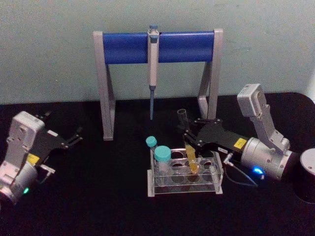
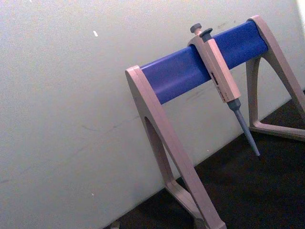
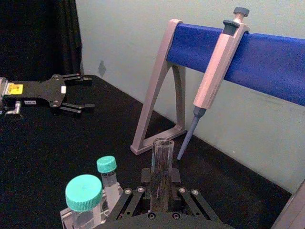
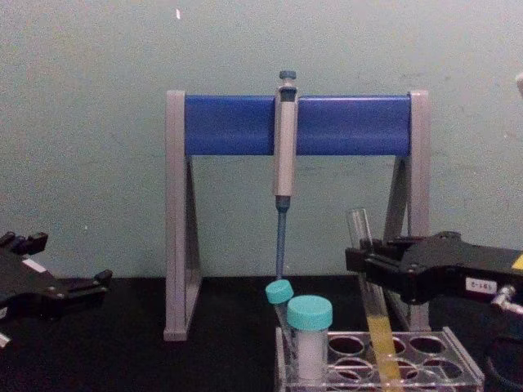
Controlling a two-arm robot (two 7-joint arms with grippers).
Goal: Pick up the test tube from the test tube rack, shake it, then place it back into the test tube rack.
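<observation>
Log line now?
right hand: shut on long clear glass test tube | tube: tilted, bottom in clear plastic rack | left hand: open, idle

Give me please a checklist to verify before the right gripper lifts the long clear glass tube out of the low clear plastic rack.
1. Grip: right gripper shut on the long clear glass test tube, above the low clear plastic rack: ok.
2. Tube's bottom, with yellow-orange liquid, sits in a rack hole: ok.
3. Tube upright: not ok, it leans.
4. Teal-capped tubes in the rack stand apart from it: ok.
5. Grey-blue pipette hangs on its grey-and-blue stand, away from the tube's open top: ok.
6. Left gripper open, parked far to the left: ok.
</observation>
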